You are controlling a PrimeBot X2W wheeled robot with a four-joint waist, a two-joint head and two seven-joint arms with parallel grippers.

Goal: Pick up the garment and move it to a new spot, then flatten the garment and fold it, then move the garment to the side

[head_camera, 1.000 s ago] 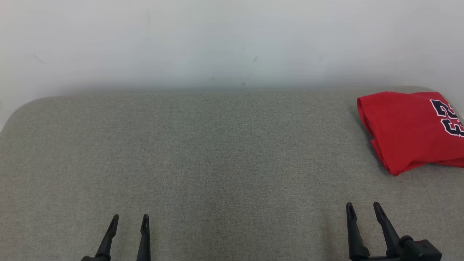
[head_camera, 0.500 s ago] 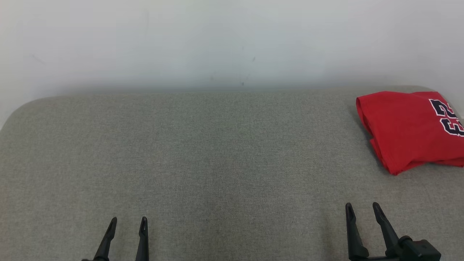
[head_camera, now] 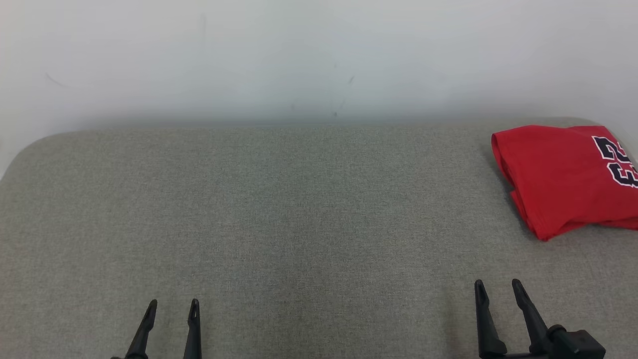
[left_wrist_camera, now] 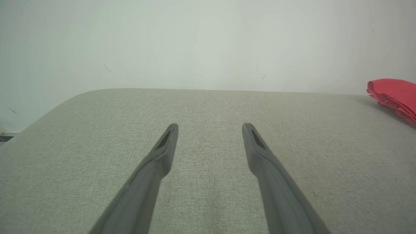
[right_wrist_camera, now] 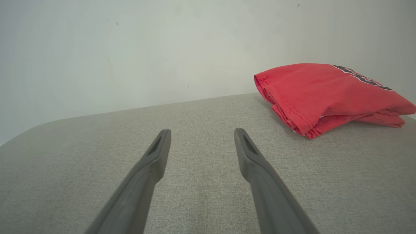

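Folded red garment (head_camera: 563, 179) at the table's (head_camera: 299, 209) far right corner; left gripper (head_camera: 173, 303) and right gripper (head_camera: 497, 283) both spread, empty, well short of it; pickup would best pinch all layers at the near fold.

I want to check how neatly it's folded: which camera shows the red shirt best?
The right wrist view: the red shirt lies close and almost whole, its stacked layers showing. The head view sees the red shirt from above, cut off at the right edge. The left wrist view catches a small piece.
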